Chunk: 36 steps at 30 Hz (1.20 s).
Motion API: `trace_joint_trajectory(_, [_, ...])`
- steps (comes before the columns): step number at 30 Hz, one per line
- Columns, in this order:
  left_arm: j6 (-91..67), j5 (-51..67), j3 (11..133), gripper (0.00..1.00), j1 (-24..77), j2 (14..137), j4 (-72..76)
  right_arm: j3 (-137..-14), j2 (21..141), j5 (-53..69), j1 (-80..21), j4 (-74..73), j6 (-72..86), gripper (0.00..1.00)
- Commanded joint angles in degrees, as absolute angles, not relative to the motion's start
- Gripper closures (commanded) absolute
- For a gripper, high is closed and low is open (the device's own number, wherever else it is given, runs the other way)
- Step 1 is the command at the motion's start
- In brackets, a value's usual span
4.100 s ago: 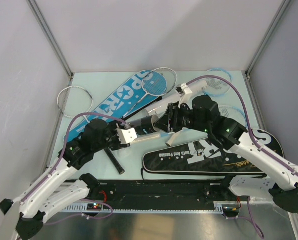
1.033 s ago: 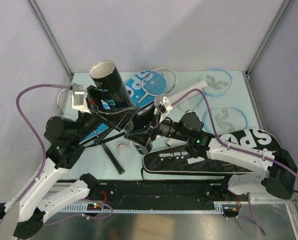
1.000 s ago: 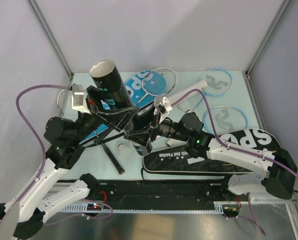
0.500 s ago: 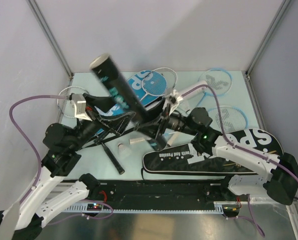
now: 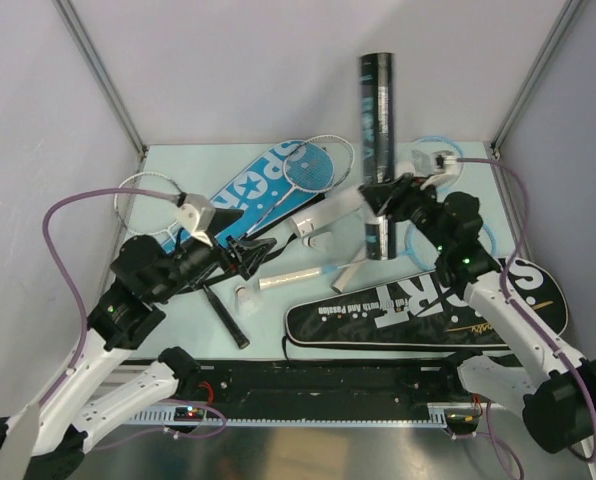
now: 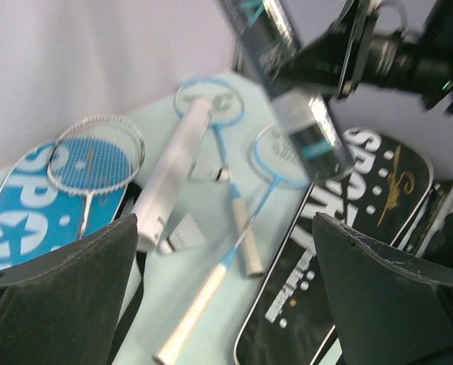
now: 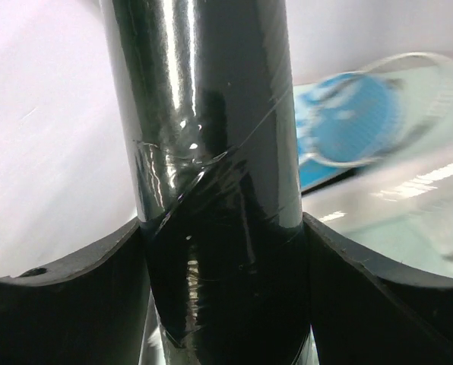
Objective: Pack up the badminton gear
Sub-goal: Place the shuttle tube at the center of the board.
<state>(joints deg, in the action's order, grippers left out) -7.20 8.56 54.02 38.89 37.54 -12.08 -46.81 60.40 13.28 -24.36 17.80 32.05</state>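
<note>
Though clamped a second ago in the left gripper (image 5: 246, 250) and leaning out past the left end of the black cover (image 5: 418, 312), now rides in the right gripper (image 5: 382, 196) alone: black tube (image 5: 375, 110), upright in the air, beyond the far edge of that cover and roughly over its middle. Pinched low on its length, with a dark finger (image 7: 67, 296) pressed against each side in the right wrist view. Cannot tell from any view which end is open. Meanwhile spread wide and holding nothing on the left, raised high, near the cover's left end. Amounts to a finished hand-over, not yet to any packing. Still lying loose on the table beyond the black cover's far edge: white tube (image 5: 333, 208), just left of the black one's lower end, and blue cover (image 5: 243, 195) further left, with a white racket (image 5: 313, 165) resting its head on it. Close to the black cover's left tip: one shuttlecock (image 5: 244, 297), untouched. No racket visibly put away. Probably frees the left side to fetch shuttlecocks and feed them in, given a mouth turned the right way. Worth watching the grip: tall, smooth, glossy, held off-centre, so likely to swing or slip under a quick turn.
</note>
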Motion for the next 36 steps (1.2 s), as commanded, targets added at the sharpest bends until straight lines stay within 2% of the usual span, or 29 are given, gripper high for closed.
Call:
trace_joint_trajectory(1, [-1.48,4.03,55.82,0.00,39.16,39.77,-18.81,-47.01,58.75,5.19,-13.02,6.21,35.61,0.55])
trace_joint_trajectory(7, [2.27,-5.45,57.45,0.00,36.41,44.94,-23.47,-46.05,65.72,8.09,0.61,2.60,35.48,0.56])
trace_joint_trajectory(13, [3.78,-0.92,64.05,0.00,30.51,55.35,-26.17,-46.59,73.74,8.93,6.33,-1.53,36.92,0.56])
trace_joint_trajectory(21, [10.87,-0.92,81.13,0.01,30.28,78.19,-27.47,-46.67,79.19,7.61,6.89,-7.50,37.41,0.43])
trace_joint_trajectory(27, [16.21,1.10,93.94,0.01,32.01,95.71,-27.59,-46.67,78.18,7.49,6.22,-9.66,36.30,0.30])
trace_joint_trajectory(36, [17.30,6.05,101.20,0.03,34.25,110.07,-27.68,-47.06,73.92,7.50,5.11,-12.11,34.61,0.12])
